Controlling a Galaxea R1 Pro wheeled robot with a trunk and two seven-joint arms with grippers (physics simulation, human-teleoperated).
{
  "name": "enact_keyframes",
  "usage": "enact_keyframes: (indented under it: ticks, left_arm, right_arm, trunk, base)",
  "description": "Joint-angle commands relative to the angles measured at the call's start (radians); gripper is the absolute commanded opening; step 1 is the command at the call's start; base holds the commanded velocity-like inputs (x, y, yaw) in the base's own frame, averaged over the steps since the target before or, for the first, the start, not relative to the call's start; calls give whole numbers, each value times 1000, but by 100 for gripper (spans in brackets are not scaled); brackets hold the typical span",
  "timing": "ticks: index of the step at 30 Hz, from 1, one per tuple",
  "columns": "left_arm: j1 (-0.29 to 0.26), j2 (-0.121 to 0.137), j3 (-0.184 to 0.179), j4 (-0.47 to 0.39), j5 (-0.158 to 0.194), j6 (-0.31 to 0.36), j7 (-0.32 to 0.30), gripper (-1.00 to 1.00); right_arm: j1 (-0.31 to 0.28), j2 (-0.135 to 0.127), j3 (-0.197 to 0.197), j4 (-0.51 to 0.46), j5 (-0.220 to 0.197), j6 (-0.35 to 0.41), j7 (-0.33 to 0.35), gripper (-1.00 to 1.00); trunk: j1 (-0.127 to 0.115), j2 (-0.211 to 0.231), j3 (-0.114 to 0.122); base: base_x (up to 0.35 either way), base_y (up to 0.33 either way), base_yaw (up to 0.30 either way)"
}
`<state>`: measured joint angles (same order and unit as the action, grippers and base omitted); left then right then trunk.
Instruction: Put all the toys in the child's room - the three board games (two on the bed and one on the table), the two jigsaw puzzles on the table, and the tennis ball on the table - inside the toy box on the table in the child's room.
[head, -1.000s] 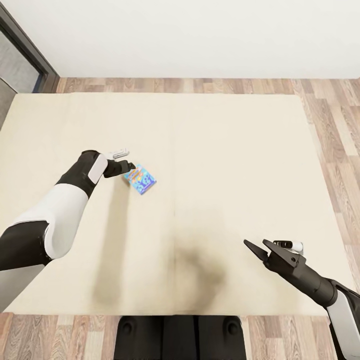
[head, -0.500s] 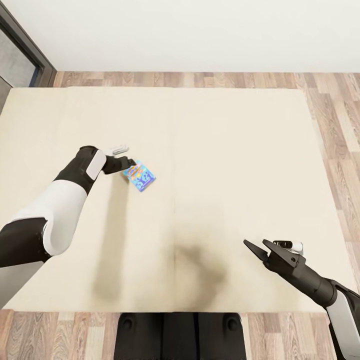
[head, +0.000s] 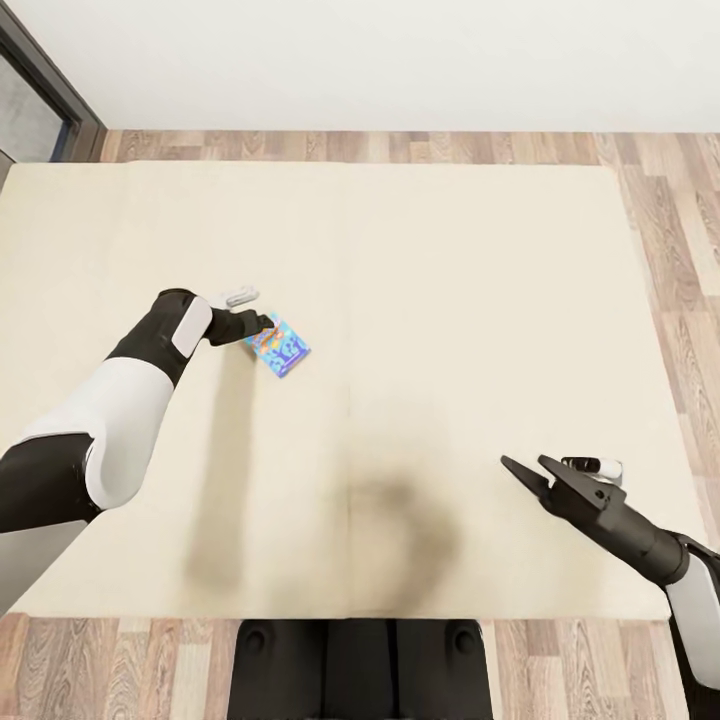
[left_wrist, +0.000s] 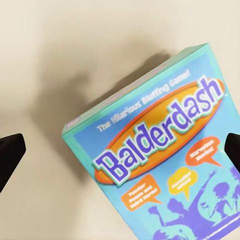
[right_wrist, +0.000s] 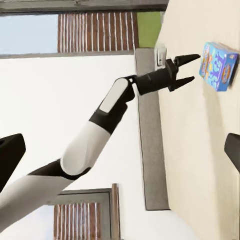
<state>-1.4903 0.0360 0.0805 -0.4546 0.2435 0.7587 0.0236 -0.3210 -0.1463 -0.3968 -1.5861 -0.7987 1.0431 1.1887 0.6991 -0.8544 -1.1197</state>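
- On the bed, left of the mattress seam, the small blue game lies flat, cover up, one corner toward the left tool.
- Left tool: jaws spread, empty. In the right wrist view the fingers point at the game's near end without touching it. In the left wrist view both dark tips sit at the frame edges with the box between them.
- Right tool: jaws spread, empty, hovering over the bed's near right part, well apart from the game.
- Risk, pushing: the box lies flat on a soft surface. If the left tool advances level, the tips may shove the box along the mattress instead of straddling it.
- Risk, corner grip: the box sits skewed to the jaw line. Closing across a corner rather than two parallel sides would likely twist it out of the grip.
- Risk, shallow bite: a pinch on the near end alone leaves most of the box hanging out. It may pivot or slip during the carry.
- Risk, pressing down: descending too far would dig the tips into the mattress and tilt the box.
- Remaining work: no tabletop or toy box shows here, so the carry is judged still ahead.
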Motion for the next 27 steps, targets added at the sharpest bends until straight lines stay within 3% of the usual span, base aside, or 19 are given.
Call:
enact_keyframes:
  ticks: [1,6,13,15,17,20,24,27]
  left_arm:
    - [-1,0,4,-1,5,5,2,100]
    - [-3,-1,4,-1,4,4,2,100]
    - [-4,-1,4,-1,4,4,2,100]
    - [-4,-2,3,-1,4,4,2,100]
    - [-4,-1,3,-1,4,4,2,100]
    - [-4,-1,2,-1,3,4,2,100]
    - [-4,-1,2,-4,3,5,4,100]
    - [-4,1,2,-12,3,5,3,100]
  right_arm:
    - [-18,-5,0,0,1,4,2,100]
    - [-162,-24,5,0,3,4,-12,100]
    - [-355,-31,17,7,-1,4,-108,100]
    - [-423,-31,51,21,-2,4,-156,100]
    - [-504,-28,126,63,-3,4,-231,100]
    - [-588,-21,197,156,-5,4,-325,100]
    - [-678,-18,230,304,-6,4,-417,100]
    - [-698,-22,231,344,-6,4,-439,100]
  trunk:
    - [0,-1,-2]
    - [0,-1,-10]
    - [0,-1,-22]
    - [0,-1,-25]
    - [0,-1,-28]
    - [0,-1,-33]
    - [0,-1,-40]
    - [0,-1,-43]
  base:
    - [0,0,0]
    - [0,0,0]
    - [0,0,0]
    - [0,0,0]
    - [0,0,0]
    - [0,0,0]
    - [0,0,0]
    - [0,0,0]
